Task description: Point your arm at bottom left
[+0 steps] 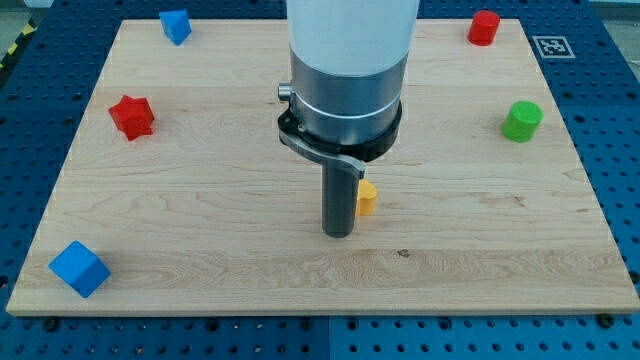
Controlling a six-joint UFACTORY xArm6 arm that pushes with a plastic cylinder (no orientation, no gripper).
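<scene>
Blue cube (78,268): nearest item, at the view's bottom left corner of the table (200,270), set slightly askew, close to the front edge and the left edge. This is the corner the task names; it lies well apart from my tip.

My tip (340,234): lower end of a dark upright rod, resting on the table a little right of centre and below the middle. The rod hangs from a wide grey-and-white arm body (348,60) that fills the view's top centre. There is no gripper on this arm, so no open or closed state can be told.

Yellow block (367,197): just beside the rod on the view's right, partly hidden behind it; its shape cannot be made out, and whether it touches the rod cannot be told.

Red star-like block (132,116): left side of the table, about mid-depth, well apart from my tip.

Green cylinder (522,120): right side, about the same depth as the red star-like block, standing upright.

Blue block (175,26): far left, near the view's top edge of the table, triangular.

Red cylinder (484,27): far right, near the top edge.

Blue perforated surface (610,120): surrounds the table on all sides.
</scene>
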